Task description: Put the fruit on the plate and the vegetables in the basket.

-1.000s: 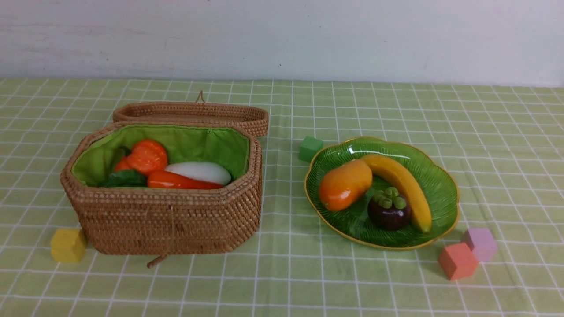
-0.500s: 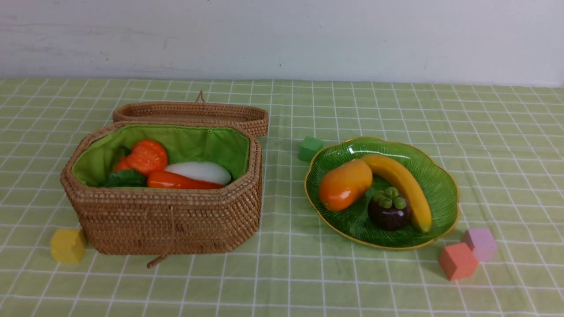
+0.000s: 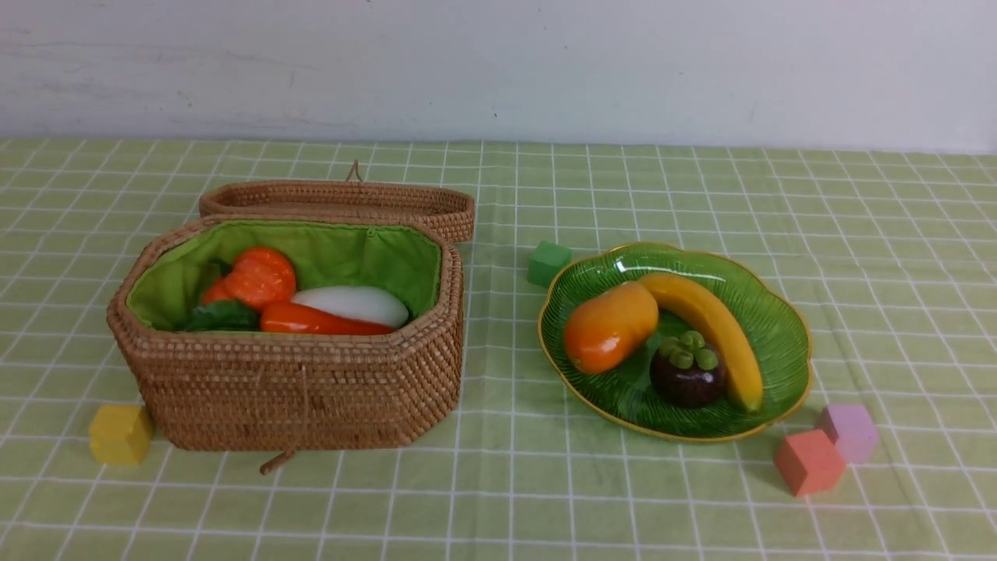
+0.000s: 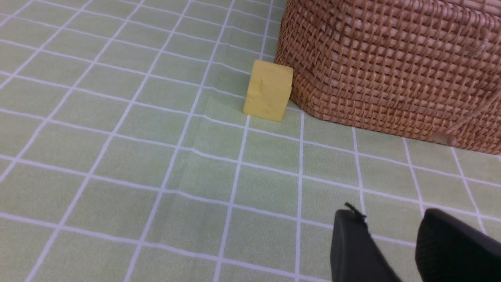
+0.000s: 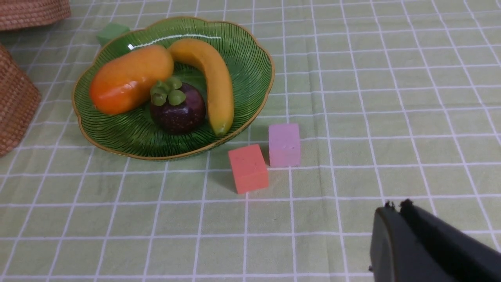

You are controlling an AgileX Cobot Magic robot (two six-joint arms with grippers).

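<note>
The banana [image 3: 713, 327], mango [image 3: 610, 326] and mangosteen [image 3: 688, 371] lie together on the green plate [image 3: 783, 327], right of the basket [image 3: 296, 389]. In the basket are the pumpkin [image 3: 261, 276], white vegetable [image 3: 354, 304], carrot [image 3: 319, 321] and some dark green leaves [image 3: 222, 315]; its lid [image 3: 343, 199] lies open behind. The left gripper [image 4: 391, 243] hangs low over the cloth near the basket, fingers parted, empty. The right gripper [image 5: 395, 211] hangs near the plate, fingers pressed together, empty.
</note>
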